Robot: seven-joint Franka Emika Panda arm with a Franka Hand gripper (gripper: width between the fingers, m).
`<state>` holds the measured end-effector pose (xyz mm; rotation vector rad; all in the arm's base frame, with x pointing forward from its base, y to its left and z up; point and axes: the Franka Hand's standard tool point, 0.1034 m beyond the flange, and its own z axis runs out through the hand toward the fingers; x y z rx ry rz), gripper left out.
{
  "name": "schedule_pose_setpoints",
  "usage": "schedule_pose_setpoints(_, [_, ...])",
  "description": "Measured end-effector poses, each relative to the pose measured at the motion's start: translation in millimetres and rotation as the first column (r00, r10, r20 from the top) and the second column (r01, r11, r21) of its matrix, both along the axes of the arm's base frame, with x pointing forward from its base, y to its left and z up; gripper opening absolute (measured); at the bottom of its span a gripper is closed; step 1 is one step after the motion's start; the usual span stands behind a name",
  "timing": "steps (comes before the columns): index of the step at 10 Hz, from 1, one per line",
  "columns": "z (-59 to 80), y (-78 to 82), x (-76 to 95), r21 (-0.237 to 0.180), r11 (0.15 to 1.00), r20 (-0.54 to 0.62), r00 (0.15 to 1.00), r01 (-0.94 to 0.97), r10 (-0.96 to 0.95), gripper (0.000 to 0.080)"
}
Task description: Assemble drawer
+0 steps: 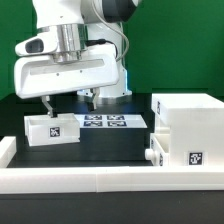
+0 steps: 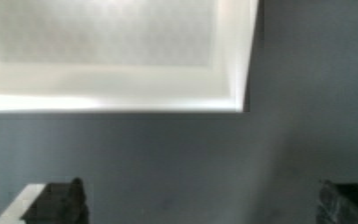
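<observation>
A small open-top white tray [image 1: 52, 129] with a marker tag on its front lies on the black table at the exterior view's left. In the wrist view the tray [image 2: 105, 50] shows its hollow inside and rim. The boxy white drawer housing [image 1: 190, 128] stands at the exterior view's right, with a tag low on its front and small knobs [image 1: 150, 155] on its left face. My gripper [image 1: 70, 101] hovers just above the small tray, open and empty. In the wrist view my gripper [image 2: 202, 205] is over bare table beside the tray, with both dark fingertips [image 2: 51, 200] wide apart.
The marker board [image 1: 105, 122] lies flat on the table between the tray and the housing. A long low white rail [image 1: 90, 181] runs along the table's front edge and up its left side. A green wall is behind.
</observation>
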<state>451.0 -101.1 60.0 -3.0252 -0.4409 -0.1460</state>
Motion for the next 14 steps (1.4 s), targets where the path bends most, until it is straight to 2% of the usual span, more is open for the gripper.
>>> schedule_pose_setpoints(1, [-2.6, -3.8, -18.3, -0.007, 1.000, -0.014, 1.000, 0.006, -0.006, 0.0648])
schedule_pose_setpoints(4, [-14.8, -6.3, -47.8, -0.020, 1.000, -0.022, 1.000, 0.004, -0.005, 0.0648])
schedule_pose_setpoints(6, [-26.8, -6.1, -53.9, -0.033, 0.999, -0.002, 1.000, 0.000, 0.000, 0.0648])
schedule_pose_setpoints(10, [-49.9, -3.6, -62.2, -0.031, 1.000, -0.005, 1.000, -0.006, 0.006, 0.0648])
schedule_pose_setpoints(14, [-55.5, 0.3, -65.1, -0.024, 1.000, -0.017, 1.000, -0.011, 0.010, 0.0648])
